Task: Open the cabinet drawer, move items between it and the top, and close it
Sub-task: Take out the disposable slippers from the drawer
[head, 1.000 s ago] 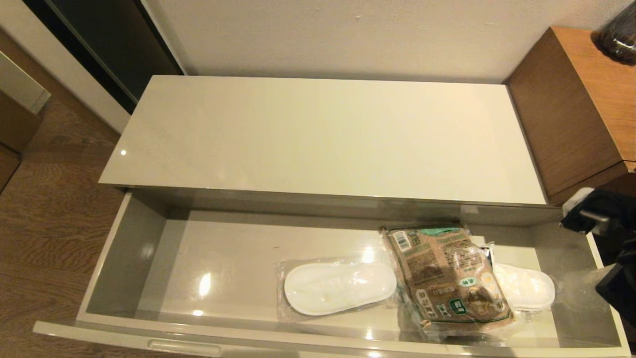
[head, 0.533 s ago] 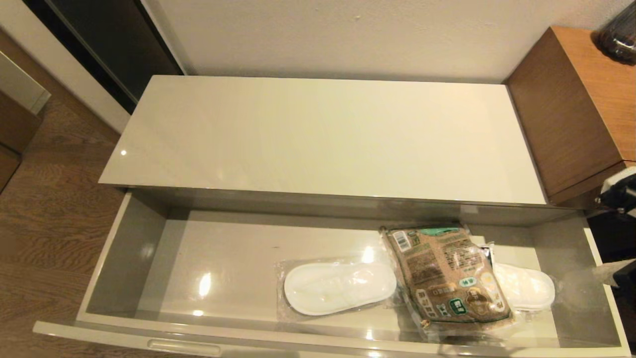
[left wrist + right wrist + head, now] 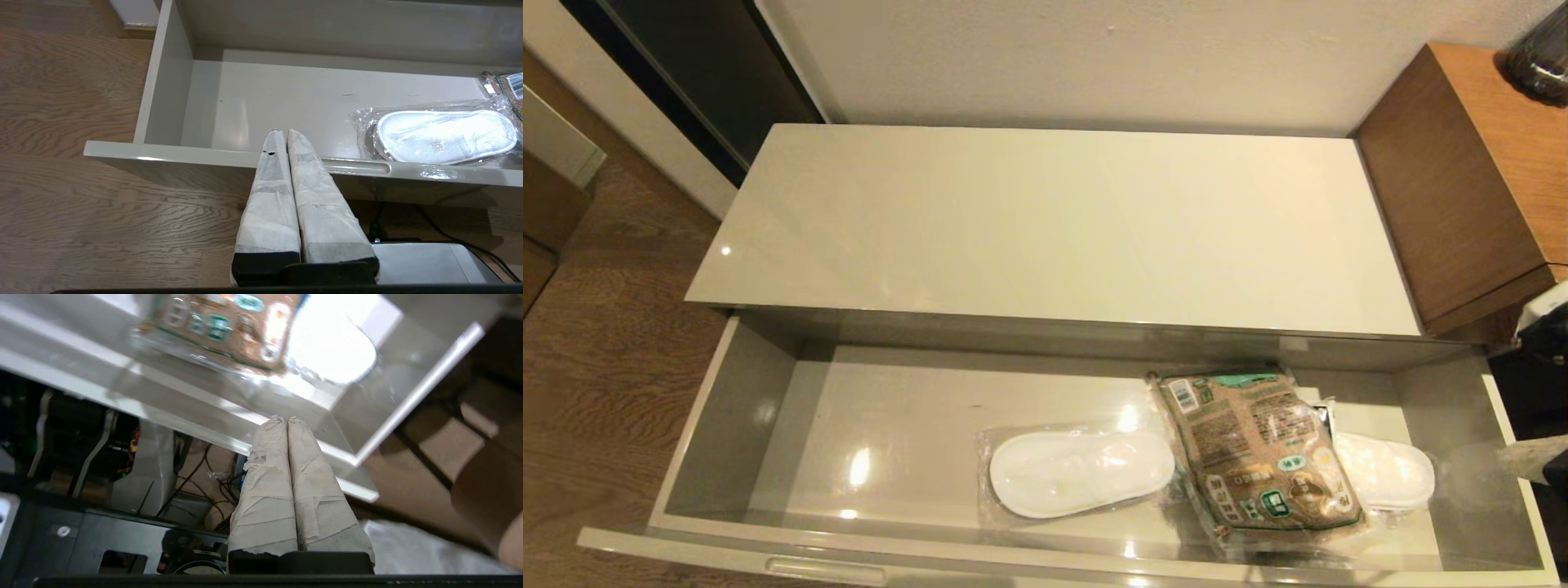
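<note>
Brown grain bag (image 3: 1258,453) lies lengthwise twelve-to-six at the drawer's (image 3: 727,425) right end, nine o'clock of the right gripper (image 3: 286,421), fingers pressed together, nearer arm.

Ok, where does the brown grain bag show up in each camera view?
Head view: grain bag lies in the drawer's right part, overlapping the right slipper.
Left wrist view: only its barcode corner, at the frame edge past the other slipper.
Right wrist view: bag, blurred, beyond the shut jaws.
Shared landmark: drawer front rim.

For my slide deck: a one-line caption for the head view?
Open cabinet drawer holding grain bag atop wrapped slippers; cabinet top bare.
</note>
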Controlling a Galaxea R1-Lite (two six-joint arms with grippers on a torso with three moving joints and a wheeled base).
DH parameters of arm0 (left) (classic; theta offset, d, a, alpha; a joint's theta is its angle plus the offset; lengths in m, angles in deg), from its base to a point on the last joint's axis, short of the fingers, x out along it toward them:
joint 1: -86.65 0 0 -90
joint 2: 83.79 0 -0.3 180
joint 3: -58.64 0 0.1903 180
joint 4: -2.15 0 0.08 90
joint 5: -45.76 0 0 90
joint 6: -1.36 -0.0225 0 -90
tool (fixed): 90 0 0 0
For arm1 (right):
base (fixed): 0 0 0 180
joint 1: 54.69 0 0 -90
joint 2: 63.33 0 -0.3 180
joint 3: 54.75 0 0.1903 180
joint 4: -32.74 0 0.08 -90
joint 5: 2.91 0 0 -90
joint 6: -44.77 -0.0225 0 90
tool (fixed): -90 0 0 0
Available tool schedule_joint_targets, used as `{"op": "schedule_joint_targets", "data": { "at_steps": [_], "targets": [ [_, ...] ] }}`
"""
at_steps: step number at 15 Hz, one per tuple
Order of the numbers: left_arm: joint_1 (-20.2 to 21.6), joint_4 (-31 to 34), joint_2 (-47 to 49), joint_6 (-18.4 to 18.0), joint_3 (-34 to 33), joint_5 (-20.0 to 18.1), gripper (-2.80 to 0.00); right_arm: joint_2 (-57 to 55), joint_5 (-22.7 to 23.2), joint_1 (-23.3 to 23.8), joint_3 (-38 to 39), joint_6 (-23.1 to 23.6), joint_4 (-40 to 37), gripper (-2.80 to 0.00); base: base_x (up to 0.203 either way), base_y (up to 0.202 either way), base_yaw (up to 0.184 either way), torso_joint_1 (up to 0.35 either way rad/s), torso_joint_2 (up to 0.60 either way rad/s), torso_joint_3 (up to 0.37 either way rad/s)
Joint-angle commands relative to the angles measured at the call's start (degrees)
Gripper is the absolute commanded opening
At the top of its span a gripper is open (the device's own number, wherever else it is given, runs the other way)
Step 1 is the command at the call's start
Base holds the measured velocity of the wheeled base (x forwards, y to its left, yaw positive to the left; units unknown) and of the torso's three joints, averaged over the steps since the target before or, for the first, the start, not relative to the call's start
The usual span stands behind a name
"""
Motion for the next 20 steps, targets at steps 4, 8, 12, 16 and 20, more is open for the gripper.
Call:
{"op": "schedule_joint_targets", "data": {
  "at_steps": [4,8,12,16,20],
  "targets": [
    [0.0,0.0,0.1,0.0,0.0,0.0,-2.8,0.2,0.6,-7.1,-0.8,0.1,0.1,-2.8,0.0,0.0,0.0,0.0,0.0,0.0],
    [0.0,0.0,0.1,0.0,0.0,0.0,-2.8,3.9,0.2,-7.8,3.3,-0.4,0.4,-2.8,0.0,0.0,0.0,0.0,0.0,0.0],
    [0.0,0.0,0.1,0.0,0.0,0.0,-2.8,4.7,2.0,-7.9,6.4,0.2,0.5,-2.8,0.0,0.0,0.0,0.0,0.0,0.0],
    [0.0,0.0,0.1,0.0,0.0,0.0,-2.8,-4.0,9.6,-7.2,6.2,4.3,7.2,-2.8,0.0,0.0,0.0,0.0,0.0,0.0],
    [0.1,0.0,0.1,0.0,0.0,0.0,-2.8,-11.1,15.6,-5.6,4.7,10.7,13.0,-2.8,0.0,0.0,0.0,0.0,0.0,0.0]
  ]
}}
